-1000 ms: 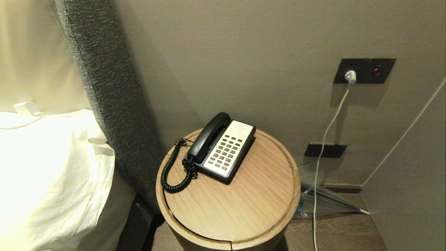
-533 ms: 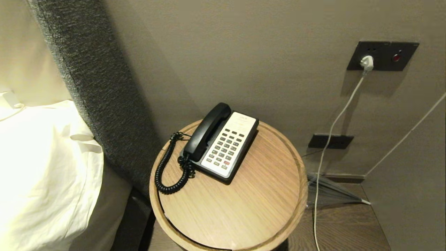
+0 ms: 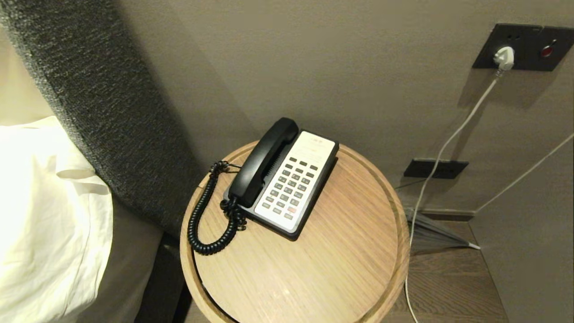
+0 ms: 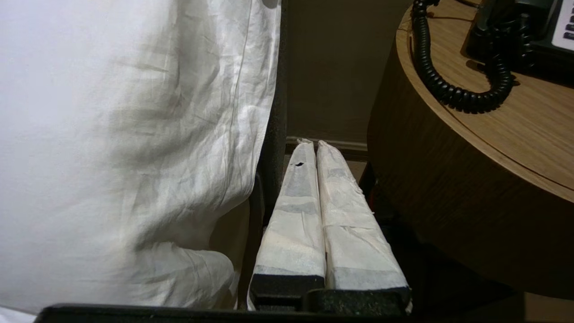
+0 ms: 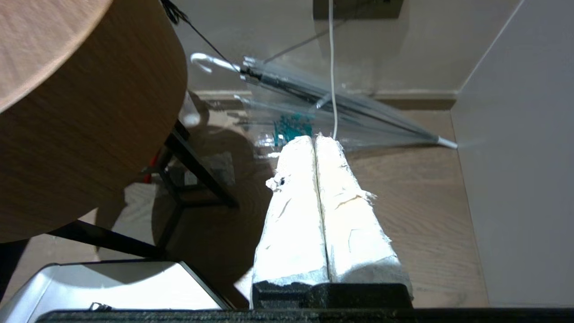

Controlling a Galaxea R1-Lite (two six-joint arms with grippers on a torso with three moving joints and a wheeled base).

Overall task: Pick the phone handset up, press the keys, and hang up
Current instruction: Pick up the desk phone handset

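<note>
**Bedside counter, handset still on its cradle**

Round and wood-topped, the counter (image 3: 314, 269) stands in a corner of a beige-walled room, beside a bed. On it the phone handset (image 3: 262, 163) lies seated along the left side of the black-and-white phone base (image 3: 291, 190), which sits angled on the counter's rear half, nearer the back-left edge than the front. Grey keys (image 3: 289, 188) fill the base's white face to the right of the handset. A black coiled cord (image 3: 204, 220) leaves the handset's lower end and loops out along the counter's left edge before curling back.

To the left of the counter rise a grey fabric headboard (image 3: 98, 107) and white bedding (image 3: 45, 215). On the wall to the right, a white plug (image 3: 503, 57) sits in a dark socket plate, its cable hanging toward the wooden floor, where a clear folded umbrella (image 5: 332, 107) lies.

The left end effector (image 4: 312, 146) hangs low between the bedding and the counter's side, padded fingers pressed together, holding nothing. The right end effector (image 5: 315, 140) hangs low off the counter's right side above the floor, fingers likewise closed and empty.
</note>
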